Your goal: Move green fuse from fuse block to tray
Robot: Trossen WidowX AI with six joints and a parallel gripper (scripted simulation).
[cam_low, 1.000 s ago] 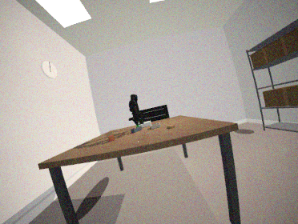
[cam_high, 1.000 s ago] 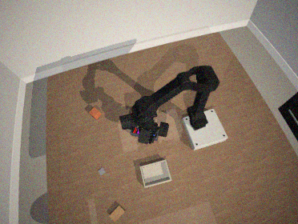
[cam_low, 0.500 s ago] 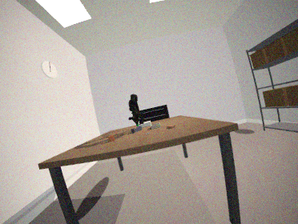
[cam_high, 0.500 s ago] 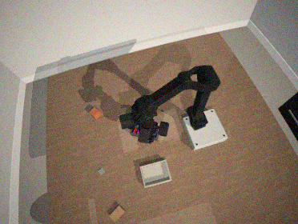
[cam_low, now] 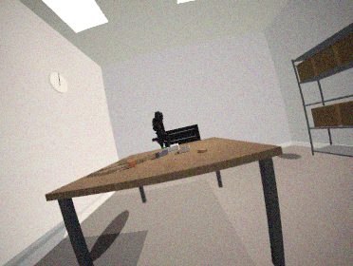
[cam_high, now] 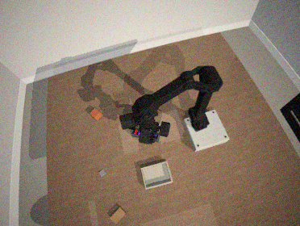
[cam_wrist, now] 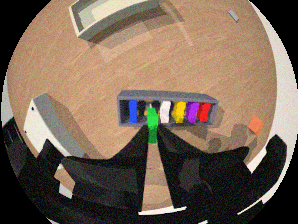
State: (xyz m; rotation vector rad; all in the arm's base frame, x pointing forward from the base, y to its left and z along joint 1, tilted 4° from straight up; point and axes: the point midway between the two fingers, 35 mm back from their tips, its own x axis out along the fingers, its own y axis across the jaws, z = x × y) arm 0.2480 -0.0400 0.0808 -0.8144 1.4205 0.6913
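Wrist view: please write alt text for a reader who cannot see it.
The gripper is shut on the green fuse, in front of the grey fuse block holding blue, white, yellow, purple and red fuses. The tray lies beyond on the wooden table.
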